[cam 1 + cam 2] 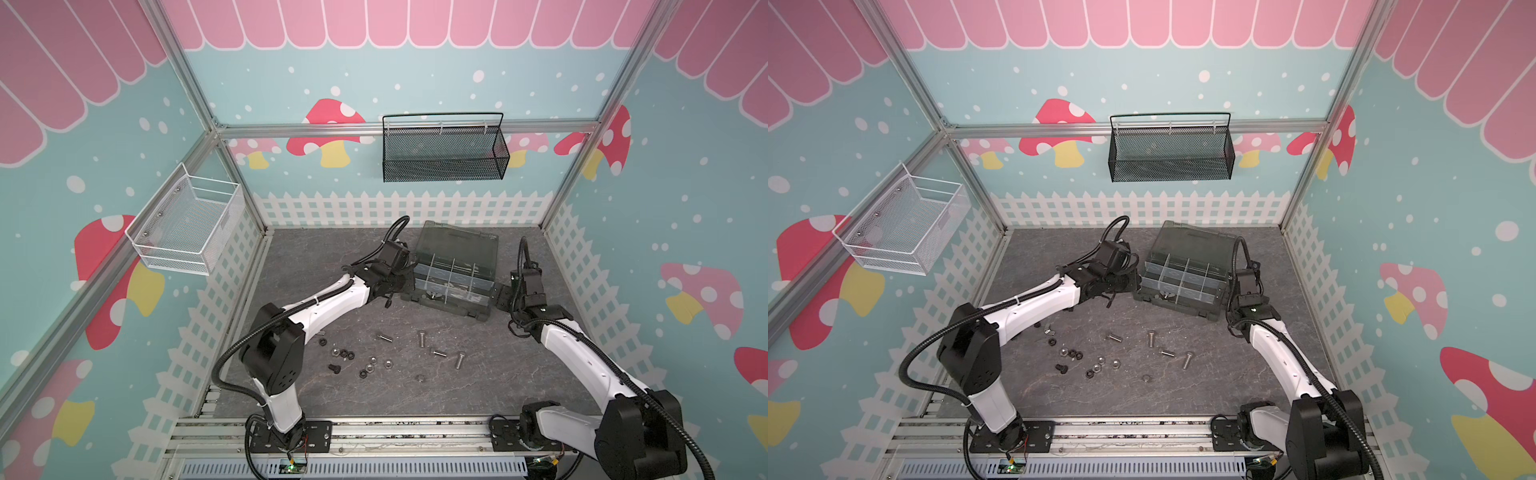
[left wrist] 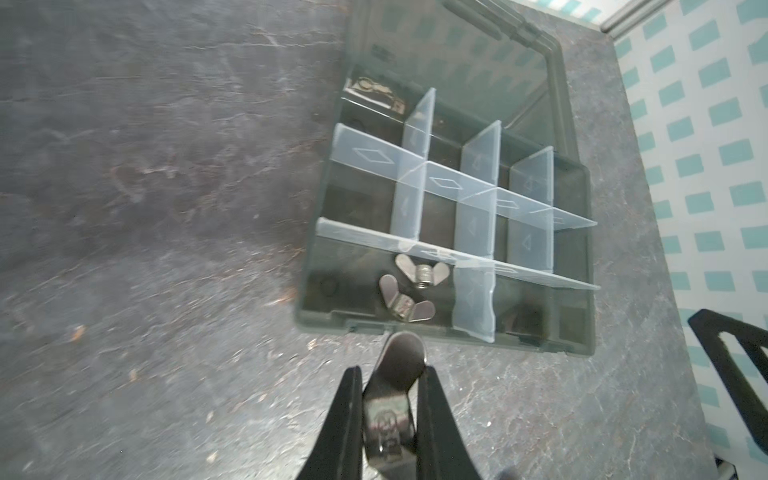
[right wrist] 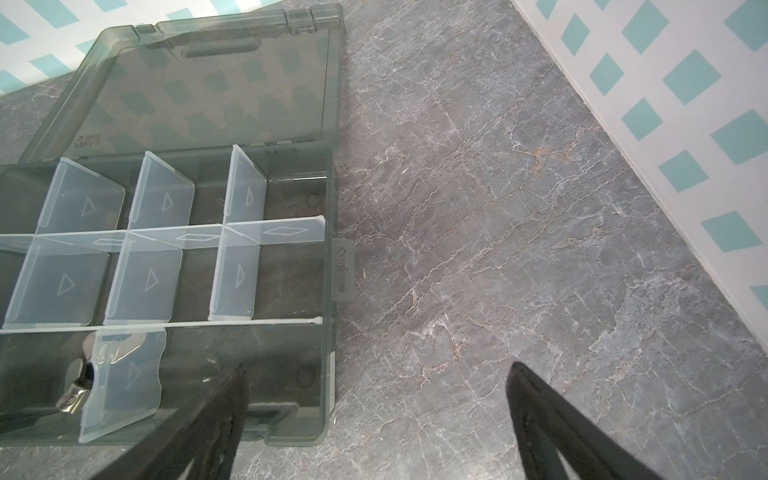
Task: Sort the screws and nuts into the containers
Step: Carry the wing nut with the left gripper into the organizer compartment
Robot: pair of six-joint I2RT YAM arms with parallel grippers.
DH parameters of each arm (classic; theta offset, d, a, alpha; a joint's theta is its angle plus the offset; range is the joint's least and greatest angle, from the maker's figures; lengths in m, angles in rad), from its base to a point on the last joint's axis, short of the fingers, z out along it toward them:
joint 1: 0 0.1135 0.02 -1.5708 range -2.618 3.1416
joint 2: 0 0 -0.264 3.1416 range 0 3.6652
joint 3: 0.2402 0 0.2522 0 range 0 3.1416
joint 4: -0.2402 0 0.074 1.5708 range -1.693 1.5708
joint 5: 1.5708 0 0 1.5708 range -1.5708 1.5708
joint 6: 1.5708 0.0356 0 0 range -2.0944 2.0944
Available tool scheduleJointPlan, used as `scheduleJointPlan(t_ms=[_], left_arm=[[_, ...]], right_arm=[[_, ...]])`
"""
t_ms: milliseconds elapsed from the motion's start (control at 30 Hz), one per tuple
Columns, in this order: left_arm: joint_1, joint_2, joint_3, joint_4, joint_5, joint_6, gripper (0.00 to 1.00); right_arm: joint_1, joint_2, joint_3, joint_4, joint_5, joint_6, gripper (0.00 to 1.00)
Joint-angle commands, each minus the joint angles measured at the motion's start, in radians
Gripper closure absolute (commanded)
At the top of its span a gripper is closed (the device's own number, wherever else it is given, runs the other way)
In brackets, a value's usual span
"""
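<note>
The left gripper (image 2: 392,370) is pinching a silver wing nut (image 2: 401,353) just short of the box (image 2: 586,266). Delivery is judged in hand; the next move is calling for an advance over the corner compartment (image 2: 328,286), then release. That compartment is holding two wing nuts (image 2: 422,272). The right gripper (image 3: 377,368) is standing spread beside the box. Screws (image 1: 422,338) and nuts (image 1: 345,353) are lying loose nearby.

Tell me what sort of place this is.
Probably a robot training cell dressed like a playroom: an aluminium-bar frame with mushroom-printed wall panels, two white-and-black robot arms, and loose silver and black screws and nuts near a dark grey plastic organizer box.
</note>
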Motion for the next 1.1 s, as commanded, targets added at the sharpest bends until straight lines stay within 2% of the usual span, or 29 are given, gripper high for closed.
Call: scheduleJointPlan(t_ms=[0,167,600,1067], left_arm=[[-0.008,0.075,0.085,0.009,0.043,0.032,1.0],[-0.008,0.159,0.156,-0.013,0.023,-0.018,1.0],[-0.032,0.213,0.138,-0.005,-0.06,-0.145,1.0],[-0.036,0.292,0.164,0.025,-0.075,-0.21,1.0]], right_arm=[[-0.002,-0.024,-0.006,-0.022,0.007,0.021,0.02],[-0.003,-0.028,-0.009,-0.022,0.007,0.023,0.02],[-0.002,-0.011,-0.024,0.004,-0.006,0.019,0.02],[-0.003,-0.037,-0.045,0.008,-0.004,0.016,0.02]])
